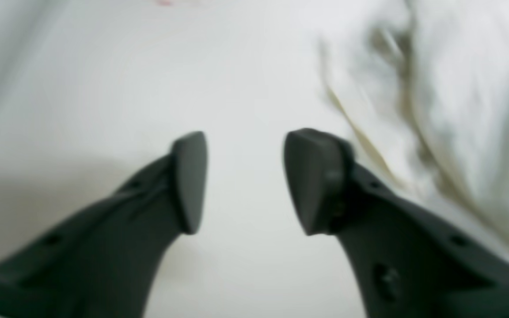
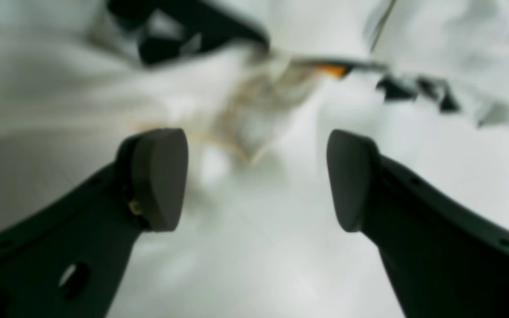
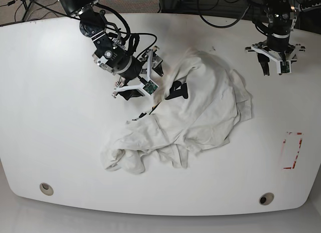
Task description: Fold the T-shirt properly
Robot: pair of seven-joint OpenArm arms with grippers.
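Crumpled, soft cream T-shirt [image 3: 190,118] lies heaped on smooth white table [image 3: 50,118]; both claws gape empty.

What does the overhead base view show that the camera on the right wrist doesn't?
Only the base view shows the whole crumpled T-shirt heaped mid-table, the red outlined marking near the table edge, and the left gripper far from the cloth over bare table.

Only the right wrist view shows, blurred, the right gripper with its jaws standing wide apart and nothing between them, and a bit of orange print.

Both show the cream shirt with black lettering on the white table.
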